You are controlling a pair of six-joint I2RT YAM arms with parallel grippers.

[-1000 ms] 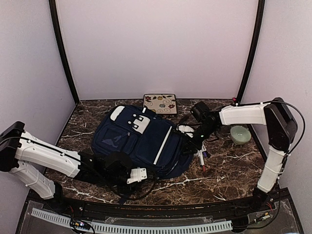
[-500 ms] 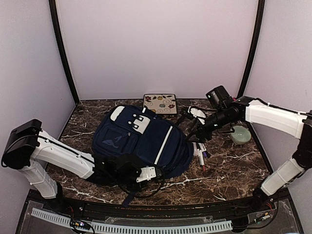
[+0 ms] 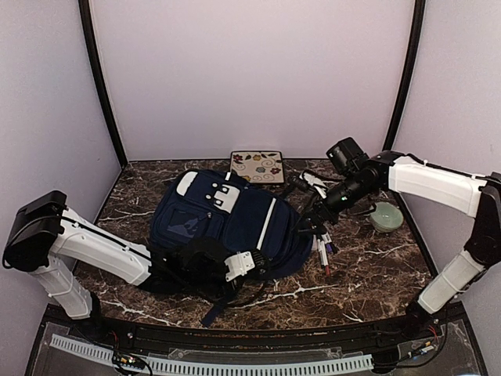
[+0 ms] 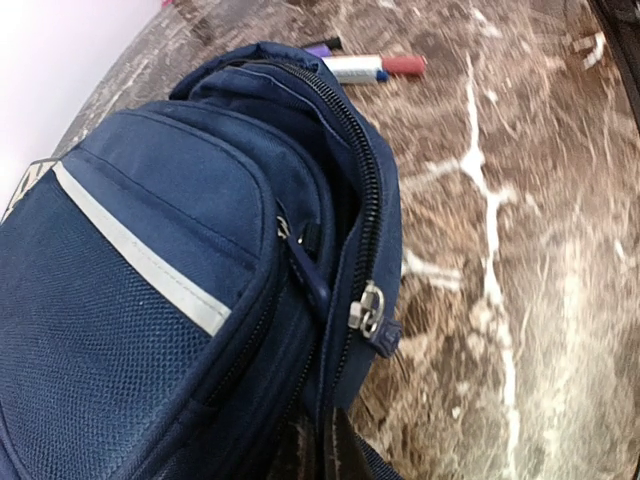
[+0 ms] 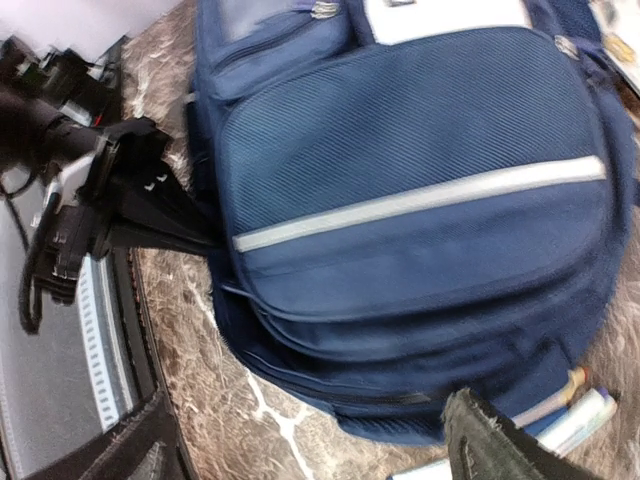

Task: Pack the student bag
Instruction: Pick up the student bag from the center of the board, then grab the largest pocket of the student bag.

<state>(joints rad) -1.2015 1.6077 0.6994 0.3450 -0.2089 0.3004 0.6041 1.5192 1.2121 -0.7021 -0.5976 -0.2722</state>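
**Top view.** The bag (image 3: pixel 227 223) lies flat on the desk (image 3: pixel 368 274) between the two arms, with its front pockets up and its handle toward the back wall. The left end effector (image 3: pixel 257 265) sits at the bag's near edge with its fingers together. The right end effector (image 3: pixel 309 229) hangs at the bag's right end, just above the markers (image 3: pixel 322 254) lying beside it. A bowl (image 3: pixel 386 215) and a patterned book (image 3: pixel 257 166) rest outside the bag.

**Left wrist view.** The zip (image 4: pixel 355 200) of the main compartment is parted in a narrow dark slit, and its slider (image 4: pixel 368 308) hangs near the camera. Bag fabric runs straight into the closed fingers at the bottom edge, so they appear clamped on the rim (a thin pinch, judged rather than plainly seen). The markers (image 4: pixel 365 68) lie beyond the bag's far end.

**Right wrist view.** The right end effector (image 5: pixel 310 425) has its fingers wide apart with nothing between them. It looks across the striped front toward the left end effector (image 5: pixel 205 238) on the opposite side. The markers (image 5: pixel 565 420) show beside one finger.

**Step in hand, as judged.** The step is opening the mouth of the bag for loading. The left pinch should serve as a low, steady anchor that keeps the rim taut. The right should take the upper lip or the slider squarely, not a pocket flap. It should then pull away from the anchor along the zip line, so the slit widens without dragging the bag over the markers.
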